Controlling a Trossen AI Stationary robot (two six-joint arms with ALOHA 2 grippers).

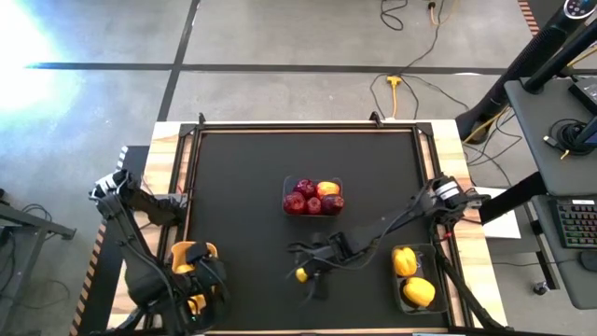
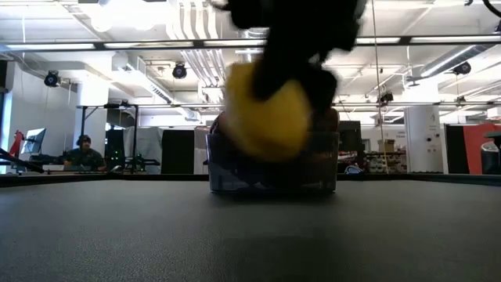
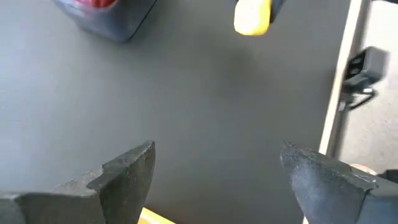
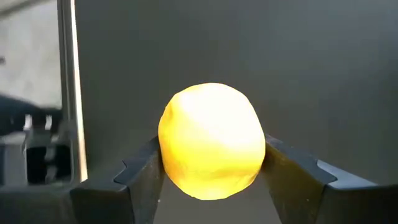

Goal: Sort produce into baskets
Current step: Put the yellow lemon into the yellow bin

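Observation:
My right gripper (image 1: 304,273) is shut on a yellow lemon (image 4: 211,140) above the near middle of the black mat; in the low view the lemon (image 2: 266,110) hangs in front of the clear bin (image 2: 274,168). The clear bin (image 1: 312,197) at mid-table holds several dark-red and red-yellow fruits. The dark bin (image 1: 416,277) at the near right holds yellow produce. My left gripper (image 3: 214,155) is open and empty over the yellow-orange bin (image 1: 190,259) at the near left. My right gripper pinches the lemon between its two fingers, one finger (image 4: 140,177) on each of two opposite sides (image 4: 171,149). The fingers slant down from the table's right. The lemon is lifted clear of the mat.
The wooden table edges (image 1: 166,159) frame the black mat. Bare mat lies between the clear bin and the left arm. Beyond the table stand desks, racks and a seated person (image 2: 82,153). Cables lie on the floor behind.

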